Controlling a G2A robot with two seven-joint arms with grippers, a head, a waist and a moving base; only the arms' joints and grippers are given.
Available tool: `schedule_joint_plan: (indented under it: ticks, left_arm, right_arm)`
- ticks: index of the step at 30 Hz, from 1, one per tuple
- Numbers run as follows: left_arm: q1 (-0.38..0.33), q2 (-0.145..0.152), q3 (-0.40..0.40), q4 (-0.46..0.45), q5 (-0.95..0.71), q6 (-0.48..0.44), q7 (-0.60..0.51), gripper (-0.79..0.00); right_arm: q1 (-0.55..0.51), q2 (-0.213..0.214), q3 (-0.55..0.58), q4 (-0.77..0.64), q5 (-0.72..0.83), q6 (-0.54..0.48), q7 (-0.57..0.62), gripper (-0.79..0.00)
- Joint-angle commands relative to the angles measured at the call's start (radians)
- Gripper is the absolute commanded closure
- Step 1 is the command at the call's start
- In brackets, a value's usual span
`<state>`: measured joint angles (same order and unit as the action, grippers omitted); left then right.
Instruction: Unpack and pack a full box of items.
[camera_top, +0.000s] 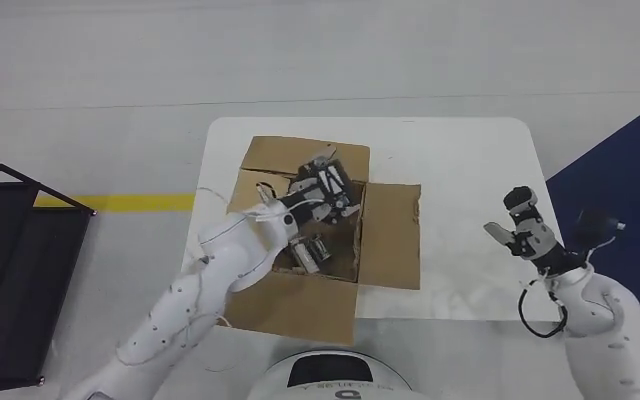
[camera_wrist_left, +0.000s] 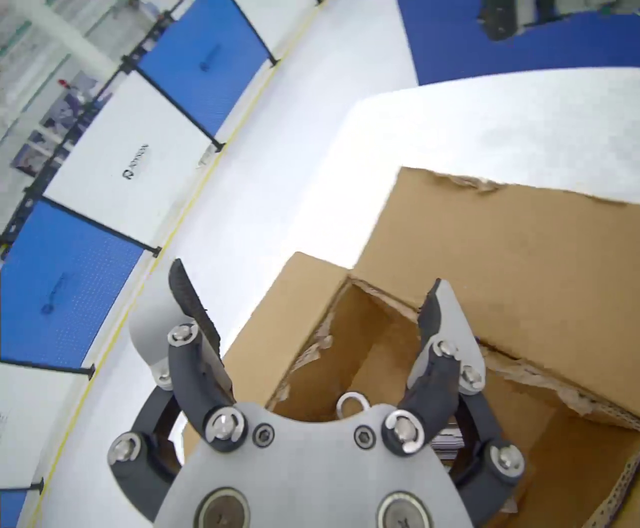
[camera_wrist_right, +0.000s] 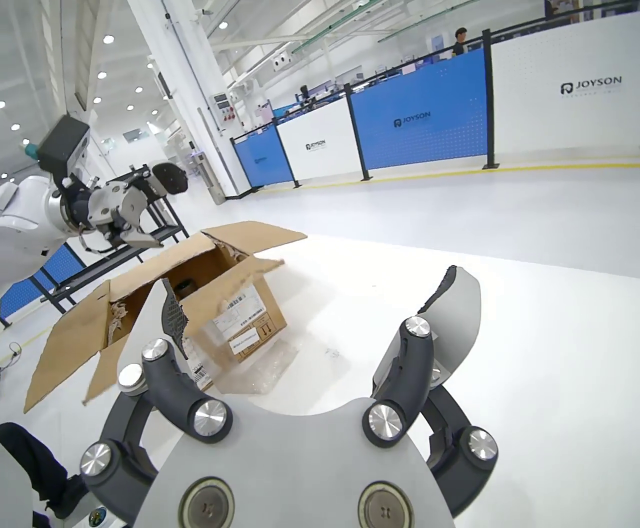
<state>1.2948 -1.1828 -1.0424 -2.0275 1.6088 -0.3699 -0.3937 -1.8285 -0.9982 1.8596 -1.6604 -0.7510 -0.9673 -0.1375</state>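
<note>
An open cardboard box (camera_top: 390, 235) stands on the left half of the white table (camera_top: 460, 160), its flaps spread outward. My left gripper (camera_top: 325, 182) hangs open above the box's far inner part, nothing between its fingers (camera_wrist_left: 190, 300). Inside the box a silvery item lies near the bottom. In the left wrist view the box's far corner (camera_wrist_left: 350, 320) lies below the gripper (camera_wrist_left: 307, 295). My right gripper (camera_top: 512, 222) stands open and empty over the table's right edge. The right wrist view has this gripper (camera_wrist_right: 312, 300) facing the box (camera_wrist_right: 220, 290) and the left gripper (camera_wrist_right: 135, 235) above it.
A black frame rack (camera_top: 30, 270) stands on the floor left of the table. A yellow floor line (camera_top: 130, 202) runs behind it. Blue and white partition panels (camera_wrist_right: 415, 125) line the room's far side. A clear plastic scrap (camera_wrist_right: 265, 370) lies on the table by the box.
</note>
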Motion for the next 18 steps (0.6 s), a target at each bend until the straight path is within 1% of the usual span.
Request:
schedule_joint_plan:
  ticks: [1,3,6,9,11,13,15,18]
  left_arm:
    - [0.082,0.018,-0.131,-0.053,-0.013,-0.005,0.024,-0.785]
    - [0.155,0.032,-0.252,-0.077,-0.048,0.001,0.055,-0.785]
    - [0.254,0.047,-0.418,-0.085,-0.112,-0.011,0.108,-0.785]
    - [0.331,0.055,-0.552,-0.054,-0.18,-0.03,0.161,-0.785]
    - [0.36,0.059,-0.609,-0.023,-0.216,-0.047,0.185,-0.785]
    - [0.377,0.061,-0.643,0.01,-0.237,-0.062,0.197,-0.785]
    - [0.381,0.062,-0.663,0.052,-0.262,-0.069,0.205,-0.785]
    - [0.366,0.063,-0.673,0.116,-0.287,-0.076,0.198,-0.785]
  right_arm:
    - [0.005,-0.001,-0.015,-0.058,-0.007,0.048,0.038,-0.785]
    - [0.019,-0.002,-0.04,-0.118,-0.005,0.093,0.084,-0.785]
    - [0.044,-0.003,-0.076,-0.214,-0.014,0.151,0.154,-0.785]
    - [0.088,-0.002,-0.129,-0.288,-0.039,0.195,0.24,-0.785]
    - [0.133,-0.004,-0.177,-0.305,-0.03,0.246,0.295,-0.785]
    - [0.17,-0.005,-0.226,-0.312,-0.021,0.262,0.341,-0.785]
    - [0.186,-0.005,-0.246,-0.308,-0.017,0.258,0.364,-0.785]
    - [0.186,-0.005,-0.246,-0.308,-0.017,0.258,0.364,-0.785]
